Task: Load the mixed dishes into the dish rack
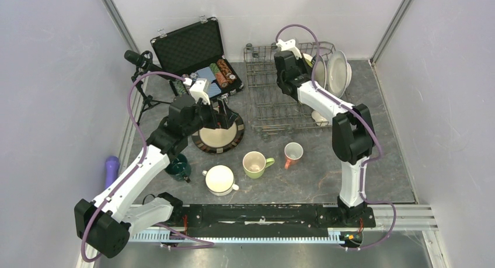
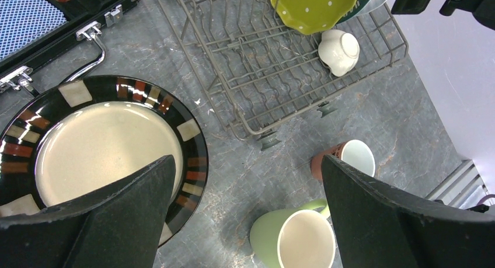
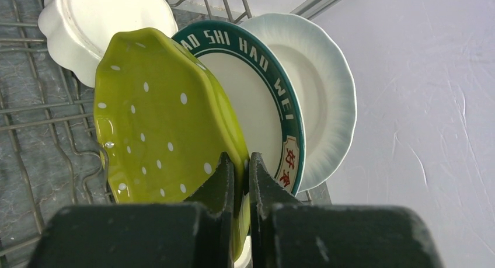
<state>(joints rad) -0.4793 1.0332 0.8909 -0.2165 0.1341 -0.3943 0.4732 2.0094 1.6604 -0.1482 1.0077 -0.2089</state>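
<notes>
Clamped nearly shut on the lime-green plate's (image 3: pixel 157 116) rim, my right pincer (image 3: pixel 241 169) holds it upright in the dish rack (image 1: pixel 274 101) beside the teal-lettered plate (image 3: pixel 257 93), probably so the prongs can catch it. My left pincer (image 2: pixel 246 163) hangs wide open and empty over the brown-rimmed plate (image 2: pixel 105 145) on the worktop (image 2: pixel 373 116).

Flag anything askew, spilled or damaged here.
Nothing askew: a small white bowl sits upside down in the rack, next to the upright green plate, as if set to drain. No spill or breakage shows.
</notes>
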